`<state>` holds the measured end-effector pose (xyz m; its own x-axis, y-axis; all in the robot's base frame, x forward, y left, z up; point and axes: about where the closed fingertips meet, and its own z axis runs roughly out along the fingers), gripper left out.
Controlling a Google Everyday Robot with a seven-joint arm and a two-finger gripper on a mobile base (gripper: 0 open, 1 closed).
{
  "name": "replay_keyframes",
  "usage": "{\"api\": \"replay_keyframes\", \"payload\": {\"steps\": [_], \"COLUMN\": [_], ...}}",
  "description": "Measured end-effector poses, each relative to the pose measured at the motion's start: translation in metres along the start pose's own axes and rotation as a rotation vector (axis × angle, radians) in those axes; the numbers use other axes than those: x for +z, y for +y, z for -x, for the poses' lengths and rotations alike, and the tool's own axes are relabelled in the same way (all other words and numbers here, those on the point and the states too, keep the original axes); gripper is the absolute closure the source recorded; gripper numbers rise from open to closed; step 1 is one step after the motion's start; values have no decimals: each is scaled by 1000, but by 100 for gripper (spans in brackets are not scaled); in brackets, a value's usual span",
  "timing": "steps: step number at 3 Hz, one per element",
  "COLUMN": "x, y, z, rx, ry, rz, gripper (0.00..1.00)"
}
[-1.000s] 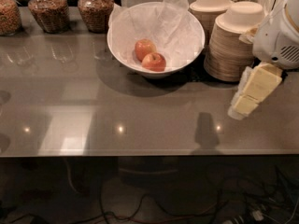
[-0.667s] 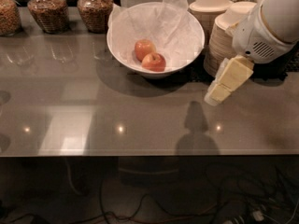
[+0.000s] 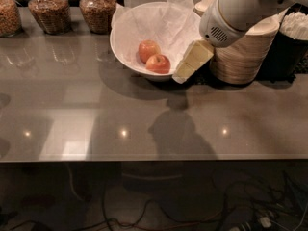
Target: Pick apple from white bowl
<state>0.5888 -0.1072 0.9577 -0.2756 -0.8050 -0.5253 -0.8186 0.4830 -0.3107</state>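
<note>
The white bowl (image 3: 126, 52) with a crinkled paper lining stands at the back middle of the grey counter. Two apples lie in it. The apple (image 3: 158, 64) is the deeper red-orange one at the front, with a dark stem dimple on top. A paler apple (image 3: 148, 49) lies just behind it to the left. My gripper (image 3: 183, 74), cream-coloured, hangs from the white arm (image 3: 240, 8) and points down-left. Its tip is at the bowl's right front rim, just right of the apple. It holds nothing that I can see.
Stacked tan disposable bowls (image 3: 245, 54) stand right of the white bowl, partly behind the arm. A dark container of white sticks (image 3: 293, 30) is at the far right. Three glass jars (image 3: 48, 8) line the back left. The counter's front edge (image 3: 154, 159) runs across, with cables below.
The arm and gripper have swung left from beside the tan bowl stack to the white bowl's right rim. The apples and bowl have not moved.
</note>
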Motion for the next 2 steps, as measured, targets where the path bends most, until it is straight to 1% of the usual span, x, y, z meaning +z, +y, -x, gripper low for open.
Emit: {"api": "replay_keyframes", "payload": {"steps": [1,2], "x": [24,46], "y": [-19,-38], "z": [25,46], "rx": [27,44], "ry": [-18,-75], "rz": [-38,-49], "gripper": [0,0]}}
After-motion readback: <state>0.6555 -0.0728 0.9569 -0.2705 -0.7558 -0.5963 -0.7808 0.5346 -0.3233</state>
